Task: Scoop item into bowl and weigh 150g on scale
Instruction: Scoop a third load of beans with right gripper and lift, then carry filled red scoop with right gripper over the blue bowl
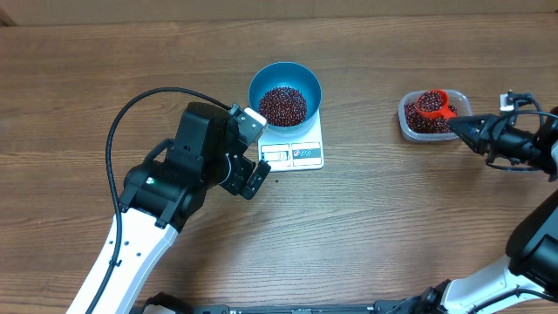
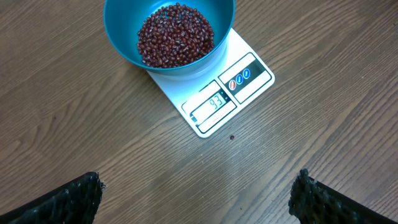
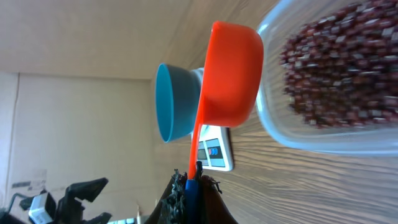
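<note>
On scale (image 1: 307, 144), bowl (image 1: 259, 85) holds dark beans (image 1: 282, 105); left fingers (image 2: 68, 202) spread, right fingers (image 3: 171, 205) grasp scoop (image 3: 230, 74)

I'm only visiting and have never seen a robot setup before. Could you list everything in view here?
bowl: one, bright blue, on the scale
scale: one, white, mid-table
beans: many, dark red-brown, in the bowl, tub and scoop
stray bean: one, dark, on the table beside the scale
tub: one, clear plastic, right of the scale
scoop: one, orange-red, at the tub
table: one, brown wood, under everything
left arm: one, black and white, beside the scale, jaws open and empty
right arm: one, black, by the tub, jaws shut on the scoop's handle
</note>
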